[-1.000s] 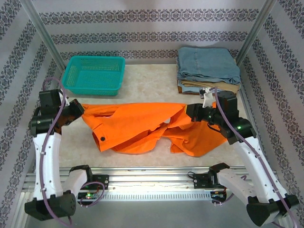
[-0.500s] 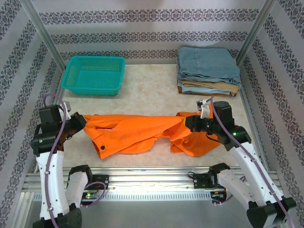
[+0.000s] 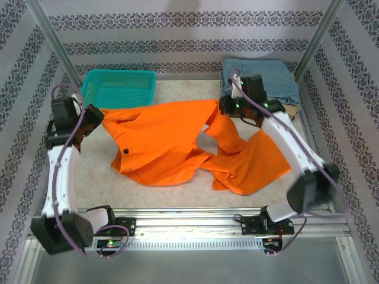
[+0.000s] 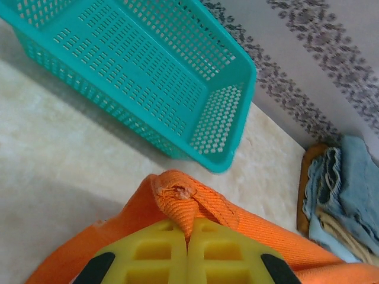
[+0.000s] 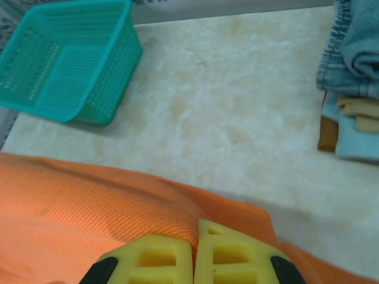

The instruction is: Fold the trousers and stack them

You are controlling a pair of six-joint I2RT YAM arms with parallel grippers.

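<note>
1. At the table's middle, the trousers (image 3: 166, 142) hang spread between the two arms. Their far edge is lifted, and their near folds and one leg lie rumpled on the table (image 3: 183, 92).
2. The left gripper (image 3: 98, 115) has its jaws pressed together on a bunched corner of the orange waistband. It sits just in front of the near wall of the teal basket (image 3: 118, 89).
3. The right gripper (image 3: 220, 106) has its jaws pinched on the opposite stretch of the same far edge. It is close beside the near left corner of the folded stack (image 3: 272, 74).
4. Edges: patterned walls close the left, far and right sides, with a metal post at each far corner. A metal rail runs along the near side, in front of the cloth's lowest fold.
5. Open room: a bare strip of table lies between the basket and the stack, beyond the lifted edge. A narrower bare band lies between the orange cloth and the rail, and another lies to the left of the cloth.
6. Count: one orange pair, one teal basket, two arms, two grippers and one folded stack. The stack has a light blue denim pair on top and a tan pair (image 5: 358, 115) beneath. I cannot count any lower layers.
</note>
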